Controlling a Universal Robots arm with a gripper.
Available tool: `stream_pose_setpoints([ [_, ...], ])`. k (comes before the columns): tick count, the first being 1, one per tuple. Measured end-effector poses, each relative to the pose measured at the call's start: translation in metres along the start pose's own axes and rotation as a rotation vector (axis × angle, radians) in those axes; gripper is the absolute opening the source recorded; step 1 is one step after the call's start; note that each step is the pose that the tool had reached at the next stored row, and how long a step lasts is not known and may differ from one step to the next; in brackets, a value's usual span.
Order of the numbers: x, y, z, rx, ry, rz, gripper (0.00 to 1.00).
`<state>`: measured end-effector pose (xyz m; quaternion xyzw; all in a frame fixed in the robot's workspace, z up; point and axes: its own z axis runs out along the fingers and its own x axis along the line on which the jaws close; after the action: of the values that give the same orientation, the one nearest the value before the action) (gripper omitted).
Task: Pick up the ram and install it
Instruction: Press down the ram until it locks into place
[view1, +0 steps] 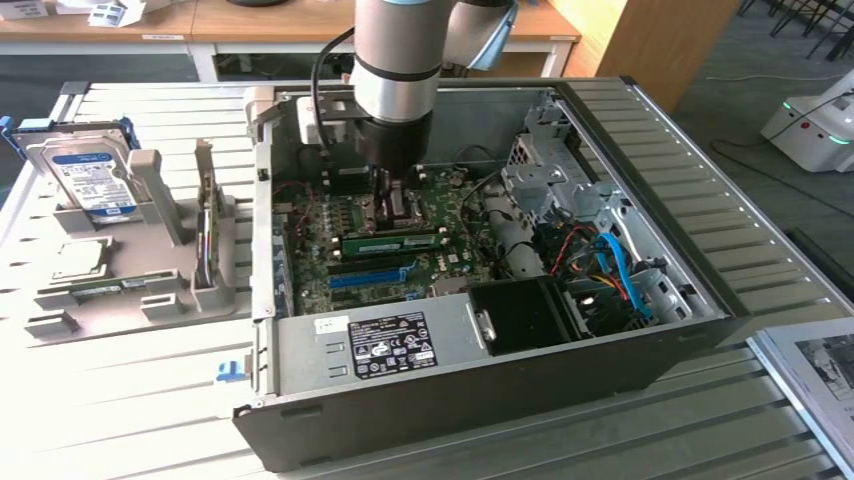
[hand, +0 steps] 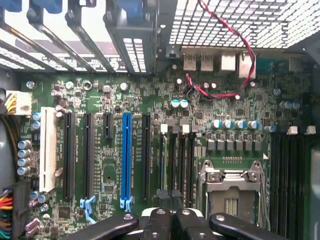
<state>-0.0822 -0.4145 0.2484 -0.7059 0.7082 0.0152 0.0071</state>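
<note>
Ram (view1: 394, 243) stands on edge in a slot on the motherboard (view1: 441, 265), inside the open case (view1: 667, 250). In the exterior view it reads as a slim green stick with a pale label, running across the board just behind the blue slot (view1: 367, 277). The arm reaches down into the case from above. Its gripper (view1: 391, 203) hangs close over the board, just beyond the ram toward the back wall. Whether the tips touch the stick cannot be told from here. The power supply (view1: 380, 340) with its black label fills the near corner of the case. On the exterior view's left, outside the case, a grey holder (view1: 134, 290) carries a hard drive (view1: 94, 180) propped upright.

From the wrist view the board lies spread out below the camera. The ram (hand: 162, 160) shows edge-on as a thin strip in one of the dark memory slots, between the blue slot (hand: 126, 155) and the socket (hand: 232, 192). The gripper (hand: 168, 207) has its jaws closed together with nothing clamped between them, and the tips sit right by the near end of the ram's slot. Contact there cannot be made out. A red-and-black wire (hand: 220, 92) loops over the board near the rear ports.
</note>
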Motion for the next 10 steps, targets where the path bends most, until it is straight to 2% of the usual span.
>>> stream_pose_setpoints([
  [3,0.0000,0.0033,0.0001,0.0001,-0.0001,0.000,0.10],
  [10,0.0000,0.0038,0.0001,0.0000,-0.0001,0.000,0.10],
])
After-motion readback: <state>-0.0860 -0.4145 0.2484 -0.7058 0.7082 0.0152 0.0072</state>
